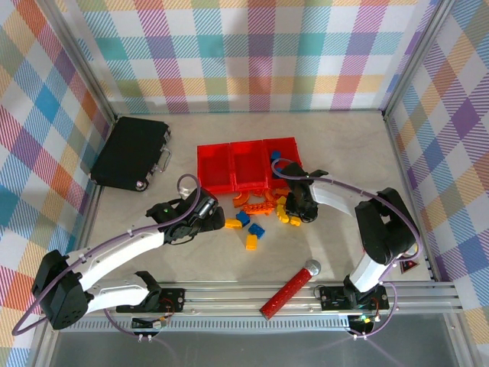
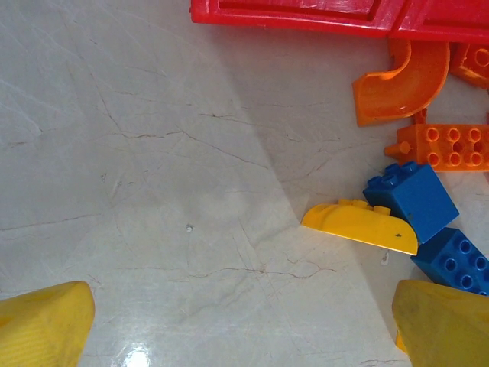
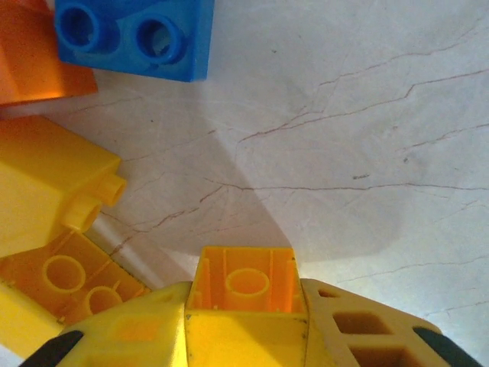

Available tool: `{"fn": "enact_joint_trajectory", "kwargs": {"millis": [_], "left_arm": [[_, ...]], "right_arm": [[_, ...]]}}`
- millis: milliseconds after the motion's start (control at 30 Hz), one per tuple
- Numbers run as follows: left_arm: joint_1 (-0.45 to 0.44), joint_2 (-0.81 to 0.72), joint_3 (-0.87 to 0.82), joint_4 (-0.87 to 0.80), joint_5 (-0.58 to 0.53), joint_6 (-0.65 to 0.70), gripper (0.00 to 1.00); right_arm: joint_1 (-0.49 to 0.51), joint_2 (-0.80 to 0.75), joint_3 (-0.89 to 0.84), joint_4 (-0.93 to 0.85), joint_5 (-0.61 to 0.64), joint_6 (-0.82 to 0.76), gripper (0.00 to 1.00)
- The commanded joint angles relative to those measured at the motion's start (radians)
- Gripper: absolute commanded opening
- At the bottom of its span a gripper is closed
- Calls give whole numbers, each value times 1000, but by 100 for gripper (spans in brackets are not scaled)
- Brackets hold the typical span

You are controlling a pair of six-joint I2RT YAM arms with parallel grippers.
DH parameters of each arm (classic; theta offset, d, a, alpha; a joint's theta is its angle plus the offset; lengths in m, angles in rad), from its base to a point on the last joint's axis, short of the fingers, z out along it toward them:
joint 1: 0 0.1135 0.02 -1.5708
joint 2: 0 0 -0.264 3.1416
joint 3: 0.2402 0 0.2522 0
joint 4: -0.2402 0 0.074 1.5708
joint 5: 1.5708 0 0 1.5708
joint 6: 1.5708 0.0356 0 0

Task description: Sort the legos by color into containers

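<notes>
The legos lie scattered in front of three joined red bins (image 1: 244,167). In the left wrist view I see an orange arch (image 2: 401,80), an orange studded brick (image 2: 451,145), two blue bricks (image 2: 409,199) (image 2: 454,260) and a yellow curved piece (image 2: 359,225). My left gripper (image 2: 244,329) (image 1: 208,211) hangs open over bare table just left of them. My right gripper (image 3: 246,325) (image 1: 302,212) is shut on a yellow brick (image 3: 246,283), whose hollow underside faces the camera. Beside it lie a blue brick (image 3: 134,34) and a yellow brick (image 3: 46,183).
A black case (image 1: 131,153) sits at the back left. A red cylinder with a silver ball end (image 1: 290,290) lies near the front rail. A blue piece (image 1: 275,155) shows in the rightmost bin. Plaid walls close in the table on three sides.
</notes>
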Motion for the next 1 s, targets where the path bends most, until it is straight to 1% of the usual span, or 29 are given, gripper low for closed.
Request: {"fn": "enact_joint_trajectory", "kwargs": {"millis": [0,67,200,300,367,433,533,633,733,833,967], "left_arm": [[-12,-21,-9,-42,-21,13,100],[-12,-22,-7,-45,-26,13,100],[-11,-38,2,-57,-50,7,100],[-12,-60,5,-50,-58,9,100],[-11,-73,6,-48,-65,9,100],[-11,-78,8,-50,-69,7,100],[-11,-56,16,-65,-66,8,100],[-11,-23,41,-105,-67,7,100],[-13,-22,49,-123,-69,6,100],[-13,-52,46,-129,-77,5,100],[-12,-89,45,-140,-90,8,100]], "right_arm": [[7,-60,26,-75,38,-20,29],[7,-106,47,-95,41,-43,29],[10,-178,120,-104,-2,-124,28],[16,-201,197,-100,-32,-174,28],[18,-189,259,-96,-63,-213,28],[17,-149,337,-109,-95,-258,27],[18,-58,474,-152,-109,-315,27],[18,24,576,-148,-136,-365,27],[18,114,677,-150,-161,-416,27],[18,196,760,-153,-174,-466,27],[21,270,815,-115,-204,-526,27]]}}
